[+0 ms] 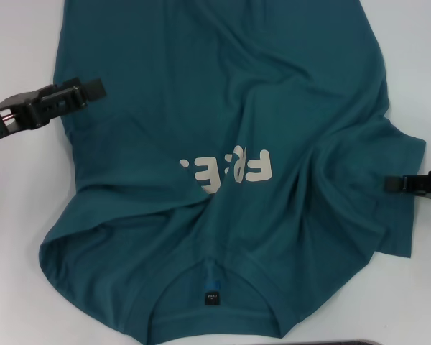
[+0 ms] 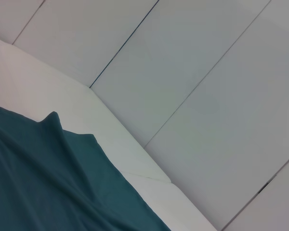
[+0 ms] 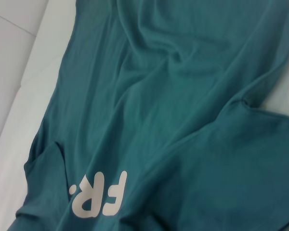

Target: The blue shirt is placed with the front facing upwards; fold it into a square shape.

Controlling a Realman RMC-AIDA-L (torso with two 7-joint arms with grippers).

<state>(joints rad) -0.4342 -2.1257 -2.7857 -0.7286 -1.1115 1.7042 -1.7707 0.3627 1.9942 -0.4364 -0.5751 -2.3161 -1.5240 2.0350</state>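
Two grippers are seen at the blue shirt (image 1: 223,108)'s edges, left gripper (image 1: 93,89), right gripper (image 1: 396,183); finger states cannot be told; "FREE" lettering (image 1: 226,171) is creased.

shirt (image 1: 223,108) dark teal-blue, plain | "FREE" lettering (image 1: 230,169) pale grey-white | neck label (image 1: 212,296) dark w/ blue loop above | table (image 1: 21,215) white | grippers black

Your left gripper (image 1: 93,89) is matte black, long and boxy, ending in a blunt squared tip. You can see red and white wires in its housing and a dark cable looping below. Your right gripper (image 1: 396,183) shows only slim black fingers.
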